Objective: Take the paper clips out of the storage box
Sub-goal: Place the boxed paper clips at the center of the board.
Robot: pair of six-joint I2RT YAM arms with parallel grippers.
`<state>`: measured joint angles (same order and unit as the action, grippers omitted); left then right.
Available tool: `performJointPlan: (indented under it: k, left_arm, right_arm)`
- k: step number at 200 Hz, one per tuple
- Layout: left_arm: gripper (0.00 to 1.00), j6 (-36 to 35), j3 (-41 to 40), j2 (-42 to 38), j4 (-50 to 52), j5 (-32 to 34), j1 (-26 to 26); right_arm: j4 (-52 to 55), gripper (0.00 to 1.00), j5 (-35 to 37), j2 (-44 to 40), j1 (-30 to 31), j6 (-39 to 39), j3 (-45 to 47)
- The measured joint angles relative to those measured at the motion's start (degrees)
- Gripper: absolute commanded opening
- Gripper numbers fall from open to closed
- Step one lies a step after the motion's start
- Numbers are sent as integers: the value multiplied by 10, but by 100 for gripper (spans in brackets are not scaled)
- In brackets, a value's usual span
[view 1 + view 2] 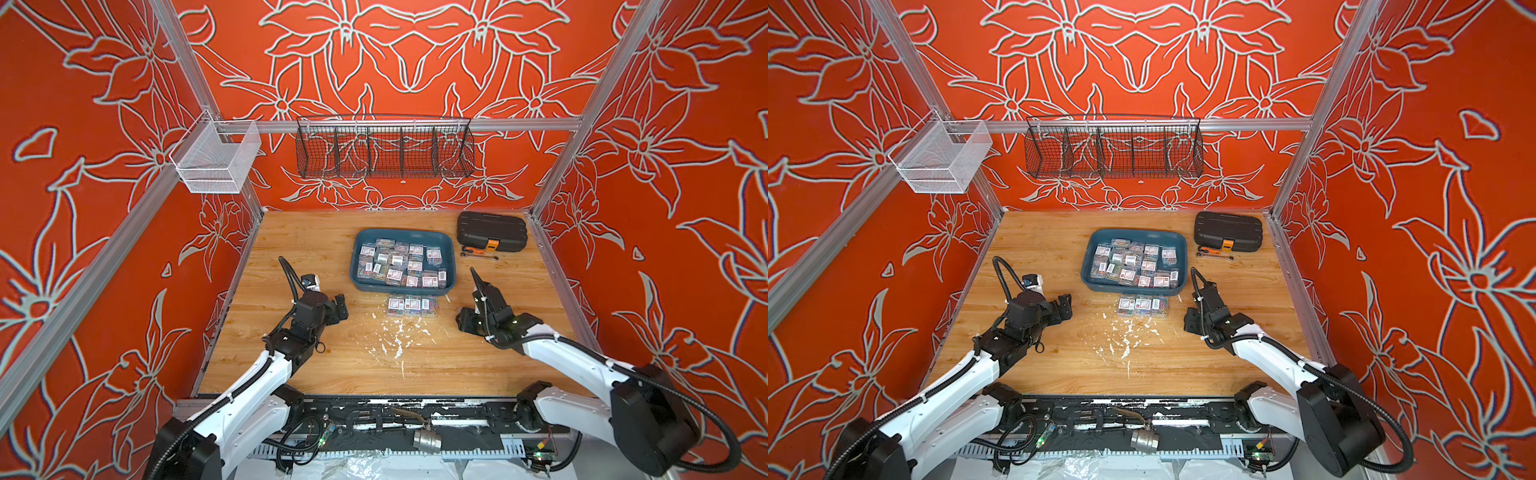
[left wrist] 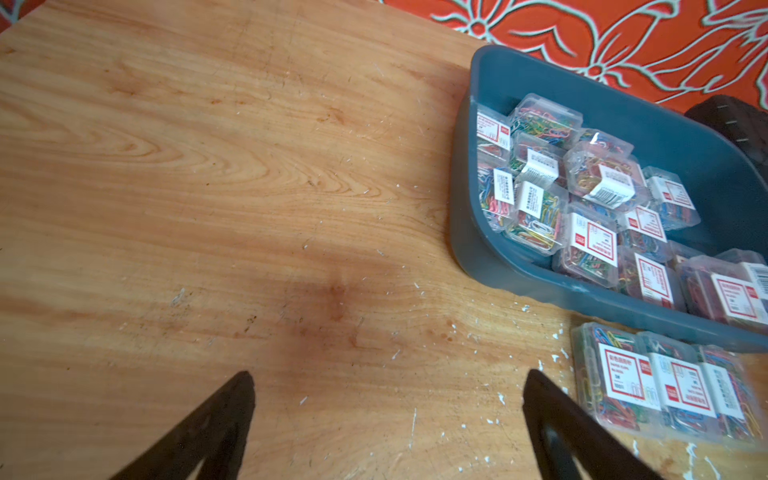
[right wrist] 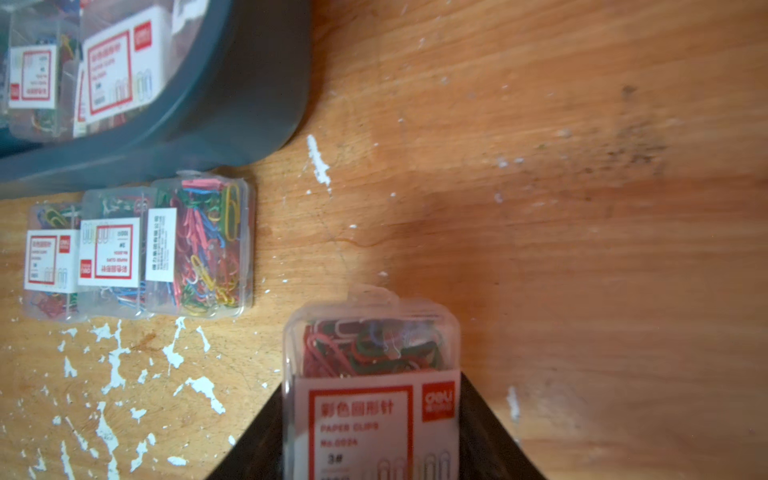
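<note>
The storage box [image 1: 451, 253] is a dark teal tray at the table's middle back, and several clear boxes of paper clips [image 1: 399, 262] lie in it. Three more such boxes [image 1: 412, 306] lie in a row on the wood just in front of it, also seen in the left wrist view [image 2: 660, 386] and the right wrist view [image 3: 137, 253]. My right gripper [image 3: 374, 382] is shut on one labelled box of paper clips [image 3: 372, 345], right of that row and above the table. My left gripper [image 2: 388, 374] stands open over bare wood left of the tray, with nothing between its fingers.
A black ribbed case [image 1: 491, 231] with an orange latch sits at the back right, with a small wrench [image 1: 478, 252] in front of it. White paint flecks [image 1: 395, 340] mark the wood. A black wire basket [image 1: 384, 151] and a white mesh basket [image 1: 216, 160] hang on the rails.
</note>
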<state>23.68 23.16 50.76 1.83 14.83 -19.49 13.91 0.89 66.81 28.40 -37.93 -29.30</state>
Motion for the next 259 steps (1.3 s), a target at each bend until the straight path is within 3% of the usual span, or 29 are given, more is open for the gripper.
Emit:
performJointPlan:
  k: [52,135,173,259]
  left_arm:
    - [98,-5,27,68,3,-1,0]
    - [98,-5,26,45,6,-1,0]
    - [98,-5,26,36,7,-1,0]
    - [98,-5,24,36,7,0,0]
  right_arm:
    - [-11,46,9,107,47,1,-57]
    - [19,46,73,218,38,50,-167]
    - [26,60,82,242,38,61,-180]
    - [24,68,77,234,30,56,-182]
